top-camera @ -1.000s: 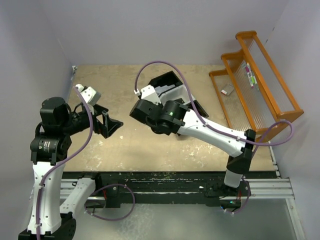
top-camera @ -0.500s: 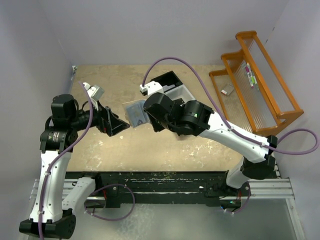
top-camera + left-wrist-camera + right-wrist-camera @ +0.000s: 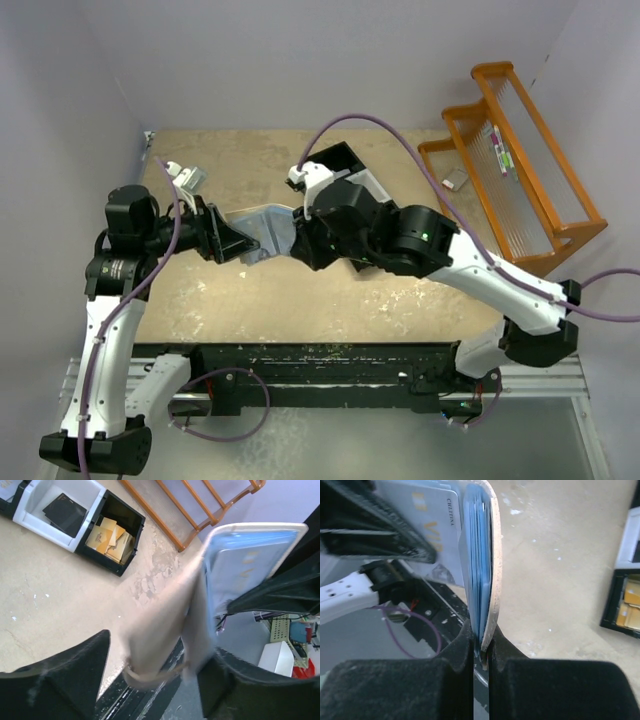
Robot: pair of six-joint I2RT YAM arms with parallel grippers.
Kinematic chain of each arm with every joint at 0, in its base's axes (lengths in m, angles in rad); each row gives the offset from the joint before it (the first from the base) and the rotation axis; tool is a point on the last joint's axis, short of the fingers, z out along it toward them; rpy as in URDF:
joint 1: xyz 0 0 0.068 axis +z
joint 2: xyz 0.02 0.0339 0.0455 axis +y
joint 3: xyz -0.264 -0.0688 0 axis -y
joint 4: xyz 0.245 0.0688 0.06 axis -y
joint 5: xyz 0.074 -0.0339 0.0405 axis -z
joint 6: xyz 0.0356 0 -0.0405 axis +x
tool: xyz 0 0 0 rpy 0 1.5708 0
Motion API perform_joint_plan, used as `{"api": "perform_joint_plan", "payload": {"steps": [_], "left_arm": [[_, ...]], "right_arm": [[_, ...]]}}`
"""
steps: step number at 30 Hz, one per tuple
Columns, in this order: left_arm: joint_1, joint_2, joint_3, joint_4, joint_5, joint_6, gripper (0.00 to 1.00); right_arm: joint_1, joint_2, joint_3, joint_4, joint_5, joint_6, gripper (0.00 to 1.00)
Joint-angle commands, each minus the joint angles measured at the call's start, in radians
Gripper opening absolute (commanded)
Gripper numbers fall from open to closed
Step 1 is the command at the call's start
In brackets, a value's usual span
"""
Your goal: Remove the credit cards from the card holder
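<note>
I find the right gripper clamped on the card holder, left gripper wide around its floppy flap; cards (likely stiff, slick) want an edge pinch.

The left arm rises from its base at the near edge, bends at the elbow and reaches right, its wrist held level above the desk. The left gripper points towards the other arm; its fingers stand apart, one on each side of a hanging flap of the card holder. The right arm stretches left across the middle, wrist rolled over. The right gripper has its fingers pressed together, pinching the card holder's edge.
</note>
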Motion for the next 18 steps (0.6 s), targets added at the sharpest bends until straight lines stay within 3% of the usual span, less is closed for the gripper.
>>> {"api": "perform_joint_plan", "payload": {"steps": [1, 4, 9, 14, 18], "left_arm": [[0.002, -0.019, 0.056, 0.025, 0.034, 0.008, 0.61], [0.003, -0.020, 0.060, 0.053, 0.046, -0.021, 0.47], [0.003, -0.013, 0.078, 0.093, 0.128, -0.092, 0.31], [0.004, -0.014, 0.059, 0.246, 0.277, -0.278, 0.36], [0.004, -0.020, 0.055, 0.254, 0.263, -0.289, 0.40]], "right_arm": [[-0.019, -0.122, -0.073, 0.210, -0.130, -0.024, 0.00], [-0.044, -0.183, -0.164, 0.294, -0.197, -0.032, 0.00], [-0.107, -0.247, -0.236, 0.361, -0.304, -0.026, 0.00], [-0.159, -0.275, -0.281, 0.397, -0.380, -0.010, 0.00], [-0.161, -0.277, -0.289, 0.417, -0.417, -0.008, 0.00]]}}
